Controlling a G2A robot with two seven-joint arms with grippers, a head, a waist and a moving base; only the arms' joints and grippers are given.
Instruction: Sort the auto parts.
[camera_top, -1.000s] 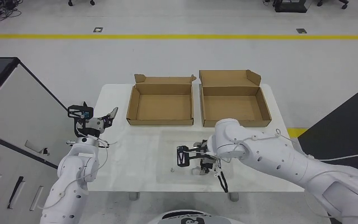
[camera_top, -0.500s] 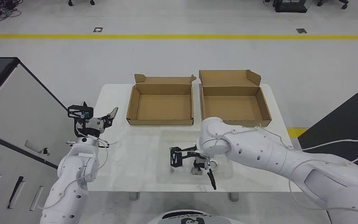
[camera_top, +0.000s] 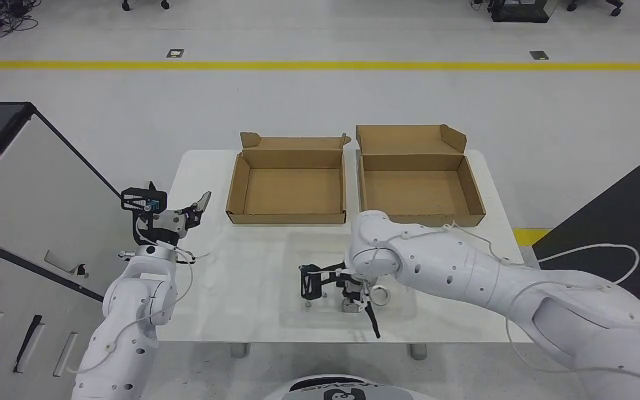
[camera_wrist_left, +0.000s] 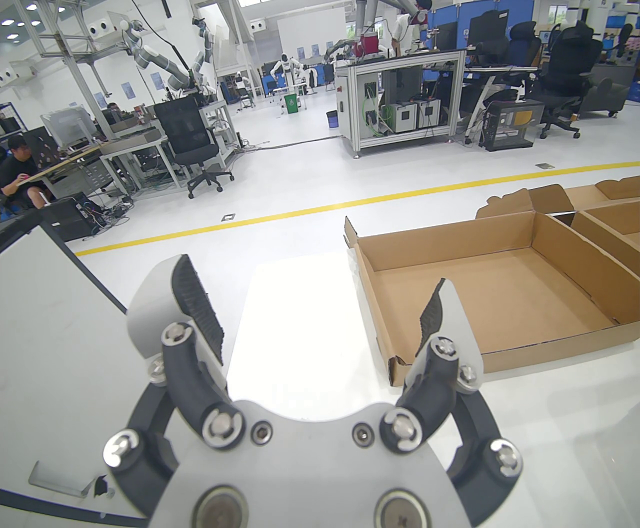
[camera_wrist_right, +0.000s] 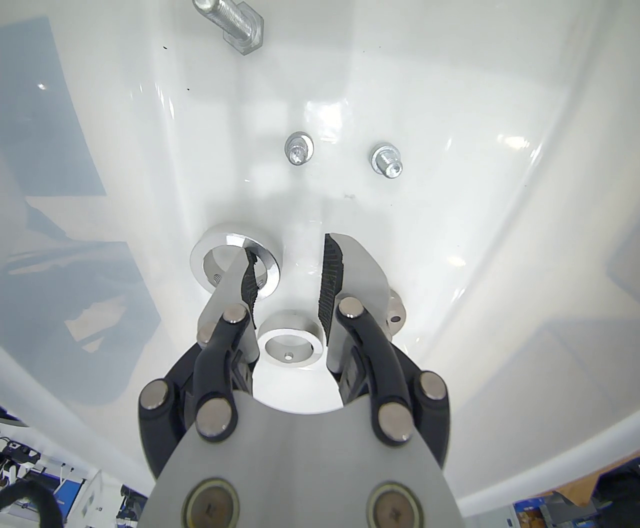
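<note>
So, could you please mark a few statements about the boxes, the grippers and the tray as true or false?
1. The left cardboard box and the right cardboard box are empty. True.
2. The left gripper holds a bolt. False: it is open and holds nothing.
3. The right gripper is open above the tray. True.
4. The tray contains only bolts. False: metal rings lie in it too, near the bolts.

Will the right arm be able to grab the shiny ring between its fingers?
Probably yes. The right end effector is open, and the ring lies uncovered between its fingers. A second ring sits close beside one finger, though.
</note>
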